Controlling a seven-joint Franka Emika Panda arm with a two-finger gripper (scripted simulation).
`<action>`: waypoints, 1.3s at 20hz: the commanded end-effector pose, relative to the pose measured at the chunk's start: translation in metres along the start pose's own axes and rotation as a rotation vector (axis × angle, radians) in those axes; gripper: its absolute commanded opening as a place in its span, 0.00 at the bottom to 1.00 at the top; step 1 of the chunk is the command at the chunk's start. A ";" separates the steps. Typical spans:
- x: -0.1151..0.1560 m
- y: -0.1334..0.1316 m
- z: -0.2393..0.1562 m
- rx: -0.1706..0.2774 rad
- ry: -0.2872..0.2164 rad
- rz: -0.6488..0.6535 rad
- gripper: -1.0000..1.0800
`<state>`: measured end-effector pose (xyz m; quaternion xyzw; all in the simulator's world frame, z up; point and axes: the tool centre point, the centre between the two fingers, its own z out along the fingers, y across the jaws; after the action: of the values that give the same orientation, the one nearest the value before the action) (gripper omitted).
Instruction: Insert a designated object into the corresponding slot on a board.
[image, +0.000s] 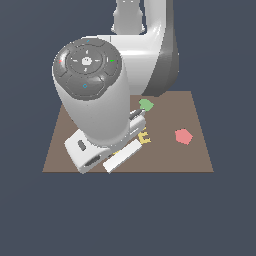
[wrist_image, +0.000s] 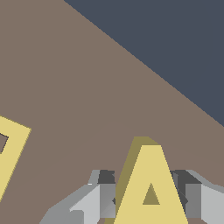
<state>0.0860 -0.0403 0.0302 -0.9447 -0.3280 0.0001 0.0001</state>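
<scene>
In the wrist view my gripper (wrist_image: 148, 197) is shut on the yellow A block (wrist_image: 151, 175). One grey finger (wrist_image: 103, 197) presses each side of the block, which sits over the brown board (wrist_image: 87, 87). In the exterior view the arm and the white hand (image: 100, 150) hide the A and the fingers. The hand hangs low over the front left part of the board (image: 195, 155). The dark A-shaped slot does not show in either view.
A yellow E piece (image: 145, 137) lies beside the hand. A second yellow piece (wrist_image: 11, 153) shows cut off at the wrist view's edge. A green piece (image: 146, 104) and a red piece (image: 183, 136) lie on the board. The board's edge (wrist_image: 166, 83) runs close by.
</scene>
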 end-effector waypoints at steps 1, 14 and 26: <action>-0.001 -0.004 0.000 0.000 0.000 -0.045 0.00; -0.023 -0.036 -0.002 -0.001 0.001 -0.446 0.00; -0.065 -0.060 -0.004 -0.001 0.001 -0.940 0.00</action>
<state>0.0037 -0.0309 0.0340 -0.7158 -0.6983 -0.0003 0.0001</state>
